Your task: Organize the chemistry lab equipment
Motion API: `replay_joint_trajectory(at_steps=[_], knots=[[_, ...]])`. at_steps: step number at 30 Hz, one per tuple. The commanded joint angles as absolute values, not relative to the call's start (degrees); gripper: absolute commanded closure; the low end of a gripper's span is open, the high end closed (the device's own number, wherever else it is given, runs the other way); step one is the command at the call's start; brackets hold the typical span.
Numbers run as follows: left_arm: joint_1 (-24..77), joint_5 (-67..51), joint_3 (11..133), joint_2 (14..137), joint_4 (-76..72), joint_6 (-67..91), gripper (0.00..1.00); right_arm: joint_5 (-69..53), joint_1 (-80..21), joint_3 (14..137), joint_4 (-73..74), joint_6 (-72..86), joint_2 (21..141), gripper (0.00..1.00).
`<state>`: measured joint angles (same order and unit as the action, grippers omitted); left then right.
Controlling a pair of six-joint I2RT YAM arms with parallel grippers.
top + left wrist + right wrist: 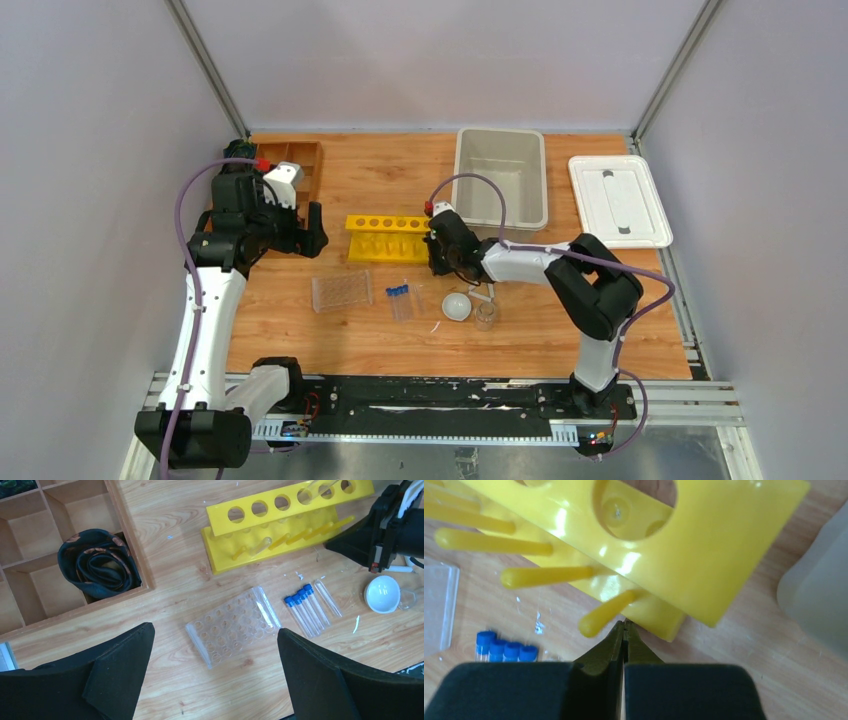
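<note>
Four blue-capped tubes [400, 298] lie flat on the tabletop [600, 340], at seven o'clock from my right end effector [437, 262]. Its jaws are pressed together, empty, beside the yellow rack [385, 238]. I judge racking tubes is the step; next I open it and descend over one tube. My left end effector [212, 631] hangs spread wide above the clear plastic rack [232, 625].
</note>
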<state>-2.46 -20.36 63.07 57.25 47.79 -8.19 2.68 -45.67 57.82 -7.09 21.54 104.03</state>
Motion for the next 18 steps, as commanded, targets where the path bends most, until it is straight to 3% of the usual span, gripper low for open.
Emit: replay_joint_trajectory(at_steps=[1, 4, 8, 14, 18], knots=[[-2.79, -20.76, 64.86, 57.03, 47.99, -8.94, 0.0, 4.12, -44.73, 61.17, -9.54, 20.82, 106.02, 1.0], [-2.75, -20.62, 64.7, 57.33, 47.92, -9.14, 0.0, 5.85, -44.74, 61.62, -10.38, 20.49, 106.12, 1.0], [-2.81, -20.56, 65.08, 57.7, 47.96, -9.05, 0.0, 7.79, -45.44, 61.12, -8.37, 20.12, 103.78, 0.93], [-2.8, -21.54, 65.56, 57.58, 47.96, -8.62, 0.0, 8.75, -48.75, 54.57, -6.37, 22.75, 95.09, 0.67], [-2.81, -22.05, 65.39, 57.1, 47.99, -8.53, 0.0, 8.65, -52.38, 53.13, -3.97, 25.02, 91.72, 0.58]])
